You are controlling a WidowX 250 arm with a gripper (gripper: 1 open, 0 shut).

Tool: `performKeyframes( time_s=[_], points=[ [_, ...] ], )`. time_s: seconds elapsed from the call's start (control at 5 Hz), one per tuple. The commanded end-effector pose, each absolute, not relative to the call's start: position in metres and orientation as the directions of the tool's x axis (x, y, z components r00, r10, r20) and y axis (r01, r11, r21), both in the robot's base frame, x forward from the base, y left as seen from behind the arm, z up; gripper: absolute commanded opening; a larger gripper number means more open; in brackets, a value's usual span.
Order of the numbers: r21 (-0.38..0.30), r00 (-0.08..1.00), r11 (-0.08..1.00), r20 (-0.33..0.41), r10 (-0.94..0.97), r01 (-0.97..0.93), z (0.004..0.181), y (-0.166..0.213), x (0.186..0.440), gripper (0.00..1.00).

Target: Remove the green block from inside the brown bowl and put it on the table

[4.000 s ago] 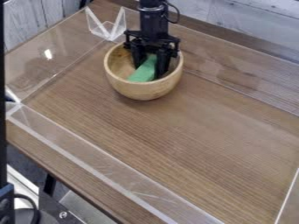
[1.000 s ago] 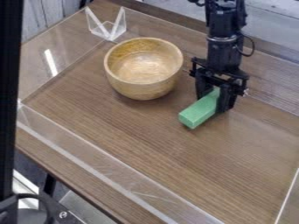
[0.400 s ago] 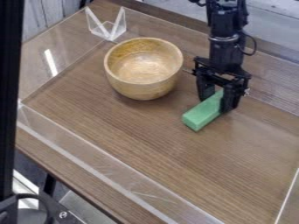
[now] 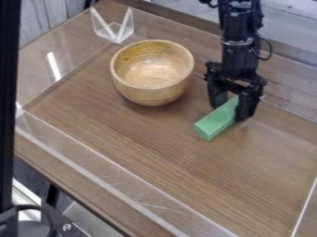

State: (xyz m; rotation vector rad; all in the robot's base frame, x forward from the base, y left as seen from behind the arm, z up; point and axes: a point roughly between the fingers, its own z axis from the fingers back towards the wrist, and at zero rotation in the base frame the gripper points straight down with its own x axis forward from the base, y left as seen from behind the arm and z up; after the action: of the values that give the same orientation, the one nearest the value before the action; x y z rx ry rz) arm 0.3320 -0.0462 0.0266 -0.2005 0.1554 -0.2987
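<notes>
The green block (image 4: 214, 123) lies flat on the table (image 4: 136, 157), to the right of the brown bowl (image 4: 154, 71) and a short way from its rim. Nothing is in the bowl. My gripper (image 4: 234, 108) points straight down over the block's far end. Its two black fingers stand spread on either side of that end, and the block rests on the wood between them. The gripper looks open. The block's far tip is hidden behind the fingers.
A small clear plastic stand (image 4: 111, 25) sits at the back left behind the bowl. Low clear acrylic walls (image 4: 74, 176) edge the tabletop along the front and left. Bare wood stretches in front of the bowl and block.
The block has come to rest on the table and shifted slightly down and right. The fingers have spread a little around its far end. The bowl has not moved.
</notes>
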Motion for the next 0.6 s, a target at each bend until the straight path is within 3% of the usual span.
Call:
performKeyframes(
  time_s=[0.0, 0.2, 0.4],
  points=[
    [-0.200, 0.952, 0.936, -0.038, -0.304, 0.290, 0.058, -0.046, 0.336, 1.00],
    [-0.196, 0.954, 0.937, -0.019, -0.298, 0.288, 0.068, -0.045, 0.334, 1.00],
    [-0.175, 0.957, 0.940, 0.044, -0.288, 0.292, 0.095, -0.044, 0.331, 1.00]
  ],
)
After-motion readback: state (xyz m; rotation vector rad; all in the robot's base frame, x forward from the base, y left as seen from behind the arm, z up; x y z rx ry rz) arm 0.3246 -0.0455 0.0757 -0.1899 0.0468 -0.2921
